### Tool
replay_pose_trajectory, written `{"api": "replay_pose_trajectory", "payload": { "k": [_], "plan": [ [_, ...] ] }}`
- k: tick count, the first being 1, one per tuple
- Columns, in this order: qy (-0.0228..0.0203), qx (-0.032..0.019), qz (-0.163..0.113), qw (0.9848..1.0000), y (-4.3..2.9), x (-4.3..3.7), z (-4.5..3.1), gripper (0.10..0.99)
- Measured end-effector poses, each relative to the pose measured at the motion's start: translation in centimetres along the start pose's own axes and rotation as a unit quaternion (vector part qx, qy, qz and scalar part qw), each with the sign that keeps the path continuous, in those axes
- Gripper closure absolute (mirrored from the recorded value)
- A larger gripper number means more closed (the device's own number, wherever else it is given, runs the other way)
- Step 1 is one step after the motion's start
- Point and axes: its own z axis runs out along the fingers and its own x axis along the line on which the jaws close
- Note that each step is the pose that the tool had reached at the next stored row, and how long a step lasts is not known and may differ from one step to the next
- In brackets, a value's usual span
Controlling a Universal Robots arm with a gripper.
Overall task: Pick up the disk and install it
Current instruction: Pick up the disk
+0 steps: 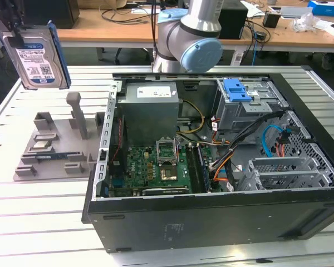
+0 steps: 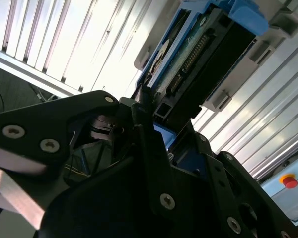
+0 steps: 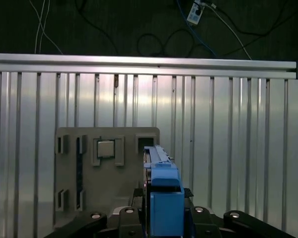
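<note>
The disk, a silver hard drive with a white-and-blue label in a blue plastic bracket, hangs upright in the air at the exterior view's upper left. It is above the grey holder stand. My gripper is shut on its top edge. In the first wrist view the disk shows edge-on between the black fingers, with the stand below it on the slatted table. In the second wrist view the disk's connector end sticks out past the fingers.
An open computer case lies on the slatted metal table to the exterior view's right of the stand. Its grey drive cage carries a blue caddy clip. The arm's base stands behind the case. The stand holds a chip.
</note>
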Motion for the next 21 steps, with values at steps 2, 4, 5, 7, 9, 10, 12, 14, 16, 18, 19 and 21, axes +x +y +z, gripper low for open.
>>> {"api": "replay_pose_trajectory", "payload": {
  "k": [2, 4, 5, 7, 9, 10, 12, 14, 16, 18, 19, 21],
  "plan": [
    [0.0, 0.0, 0.0, 1.0, 0.01, -0.01, -0.41, 0.718],
    [0.0, 0.0, 0.0, 1.0, 0.02, -0.02, -0.72, 0.718],
    [0.0, 0.0, 0.0, 1.0, 0.02, -0.02, -0.92, 0.718],
    [0.0, 0.0, 0.0, 1.0, 0.03, -0.02, -1.27, 0.718],
    [0.0, 0.0, 0.0, 1.0, 0.04, -0.03, -1.55, 0.718],
    [0.0, 0.0, 0.0, 1.0, 0.04, -0.03, -1.74, 0.718],
    [0.0, 0.0, 0.0, 1.0, 0.05, -0.04, -2.1, 0.718],
    [0.0, 0.0, 0.0, 1.0, 0.06, -0.05, -2.39, 0.718],
    [0.0, 0.0, 0.0, 1.0, 0.06, -0.06, -2.71, 0.718],
    [0.0, 0.0, 0.0, 1.0, 0.08, -0.08, -3.33, 0.718],
    [0.0, 0.0, 0.0, 1.0, 0.09, -0.09, -3.59, 0.718],
    [0.0, 0.0, 0.0, 1.0, 0.1, -0.11, -3.95, 0.718]
  ]
}}
